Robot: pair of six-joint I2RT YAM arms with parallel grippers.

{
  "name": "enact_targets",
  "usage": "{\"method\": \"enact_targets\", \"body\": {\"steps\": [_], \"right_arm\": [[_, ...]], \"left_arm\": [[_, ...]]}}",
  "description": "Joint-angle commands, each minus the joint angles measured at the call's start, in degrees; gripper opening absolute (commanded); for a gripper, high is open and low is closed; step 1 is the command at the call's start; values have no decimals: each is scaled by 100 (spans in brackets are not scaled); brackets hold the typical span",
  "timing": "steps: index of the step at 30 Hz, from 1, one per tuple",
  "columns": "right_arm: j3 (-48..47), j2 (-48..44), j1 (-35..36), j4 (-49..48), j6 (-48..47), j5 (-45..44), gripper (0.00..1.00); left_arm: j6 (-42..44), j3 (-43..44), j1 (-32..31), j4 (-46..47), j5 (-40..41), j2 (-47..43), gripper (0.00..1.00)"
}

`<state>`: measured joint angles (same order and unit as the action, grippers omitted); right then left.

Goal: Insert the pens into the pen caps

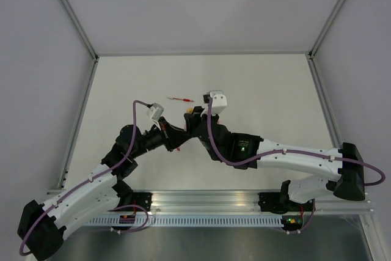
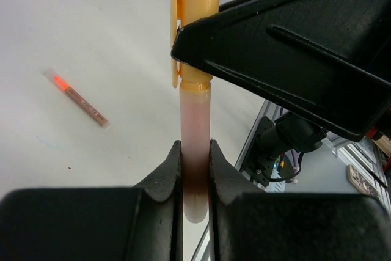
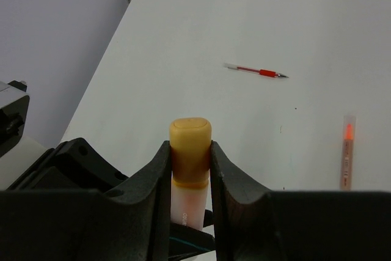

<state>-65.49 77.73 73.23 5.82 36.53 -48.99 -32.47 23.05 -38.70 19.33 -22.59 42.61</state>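
Note:
My left gripper (image 2: pixel 195 151) is shut on the lower end of a pale pinkish pen (image 2: pixel 195 114) that stands upright between its fingers. An orange pen cap (image 2: pixel 197 4) sits on the pen's top end, and my right gripper (image 3: pixel 190 151) is shut on this cap (image 3: pixel 190 136). The two grippers meet above the middle of the table, where the cap (image 1: pixel 191 110) shows as a small orange spot. A slim red pen (image 1: pixel 181 98) lies on the table just beyond them. Another pen with an orange tip (image 2: pixel 76 98) lies flat on the table to one side.
The white table (image 1: pixel 263 90) is bounded by grey walls and metal frame posts at its back corners. An aluminium rail (image 1: pixel 208 203) with both arm bases runs along the near edge. The red pen (image 3: pixel 256 71) and the orange-tipped pen (image 3: pixel 346 151) lie apart from each other.

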Motion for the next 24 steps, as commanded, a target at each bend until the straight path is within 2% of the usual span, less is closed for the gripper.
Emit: {"method": "enact_targets", "body": {"steps": [1,5,8,11,12,15,19,20,24], "right_arm": [[343,49,60,-28,266,522,0],[432,75,86,-73,337,514,2],[476,67,86,-116,355,522,7],[503,23,104,-143,363,557,19],[503,5,112,-160,372,549,28],[450,-48,104,-143,372,505,41],[362,-162,112,-73,267,417,53],[353,-249,112,-55,171,417,61],[624,-636,112,-187,-41,478,76]], "left_arm": [[136,77,3,607,158,-174,2],[136,77,3,589,176,-139,2],[144,129,3,475,281,-113,2],[136,121,3,449,290,-95,2],[136,121,3,466,273,-112,2],[136,130,11,492,220,-104,2],[127,112,11,563,114,-113,2],[118,103,3,580,106,-121,2],[92,51,3,764,-96,-183,2]]}}
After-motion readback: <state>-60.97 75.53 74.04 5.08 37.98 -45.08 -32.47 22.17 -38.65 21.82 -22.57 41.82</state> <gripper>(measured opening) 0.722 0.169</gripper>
